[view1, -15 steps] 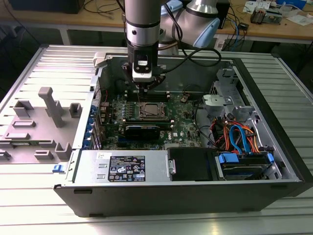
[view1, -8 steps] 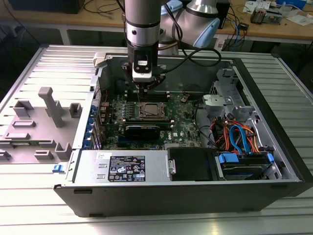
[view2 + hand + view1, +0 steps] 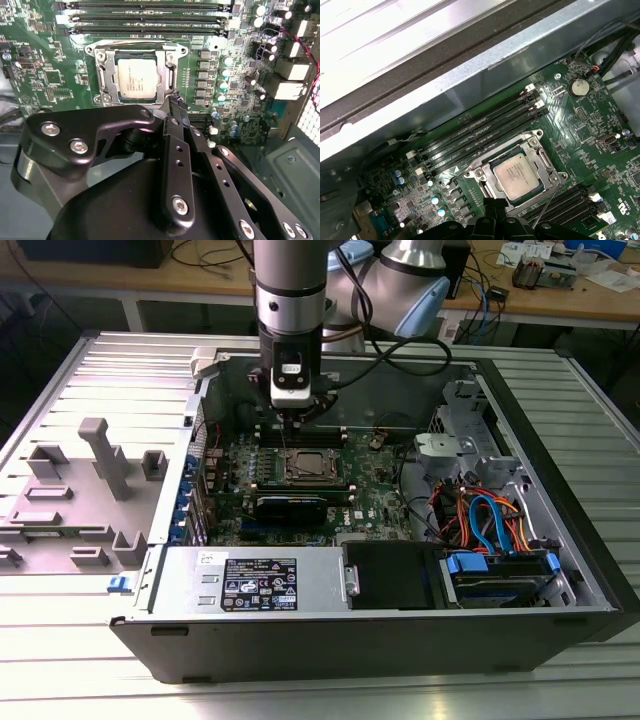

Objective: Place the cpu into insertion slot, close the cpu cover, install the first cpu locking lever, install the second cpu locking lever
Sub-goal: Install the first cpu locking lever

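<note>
The cpu [image 3: 137,77] lies flat in the insertion slot [image 3: 95,50] on the green board [image 3: 375,490]. The cpu cover [image 3: 106,75] looks folded down around it, so the work appears to stand at the locking levers. The gripper [image 3: 175,102] hangs just over the socket corner beside one bank of memory slots [image 3: 485,128], its jaws brought together with nothing seen between them. In the first wrist view one thin wire lever [image 3: 485,158] runs along the socket side next to the other bank, while another wire [image 3: 546,205] angles off beside the gripper. Whether either is hooked cannot be told. A lever move would likely call for a fine, steady push on springy wire, kept clear of the chip and the small parts around it. The open computer case [image 3: 400,640] lies on a ribbed metal table [image 3: 300,695], with grey plastic holders [image 3: 110,455] to the exterior view's left and wooden benches [image 3: 560,295] strewn with cables far behind.
</note>
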Tool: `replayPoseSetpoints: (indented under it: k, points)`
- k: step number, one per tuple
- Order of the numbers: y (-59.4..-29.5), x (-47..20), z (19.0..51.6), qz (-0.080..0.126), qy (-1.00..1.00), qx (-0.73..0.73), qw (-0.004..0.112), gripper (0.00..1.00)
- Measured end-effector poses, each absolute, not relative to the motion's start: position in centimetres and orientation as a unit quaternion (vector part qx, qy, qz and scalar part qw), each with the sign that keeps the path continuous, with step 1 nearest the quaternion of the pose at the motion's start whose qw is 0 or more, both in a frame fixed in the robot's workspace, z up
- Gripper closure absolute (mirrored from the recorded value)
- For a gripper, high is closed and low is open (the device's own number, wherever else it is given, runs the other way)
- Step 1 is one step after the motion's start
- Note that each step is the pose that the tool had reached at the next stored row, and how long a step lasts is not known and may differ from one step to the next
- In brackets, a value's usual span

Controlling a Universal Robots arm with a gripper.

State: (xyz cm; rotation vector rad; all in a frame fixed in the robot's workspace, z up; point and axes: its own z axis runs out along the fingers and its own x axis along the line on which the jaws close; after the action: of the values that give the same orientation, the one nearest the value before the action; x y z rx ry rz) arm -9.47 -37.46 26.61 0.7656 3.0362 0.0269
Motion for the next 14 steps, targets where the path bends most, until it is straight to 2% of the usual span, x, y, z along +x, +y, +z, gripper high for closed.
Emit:
replayPoseSetpoints:
  k: [14]
  points:
    - [-37.45, -9.58, 27.2, 0.01, 0.986, 0.168, 0.004, 0.89]
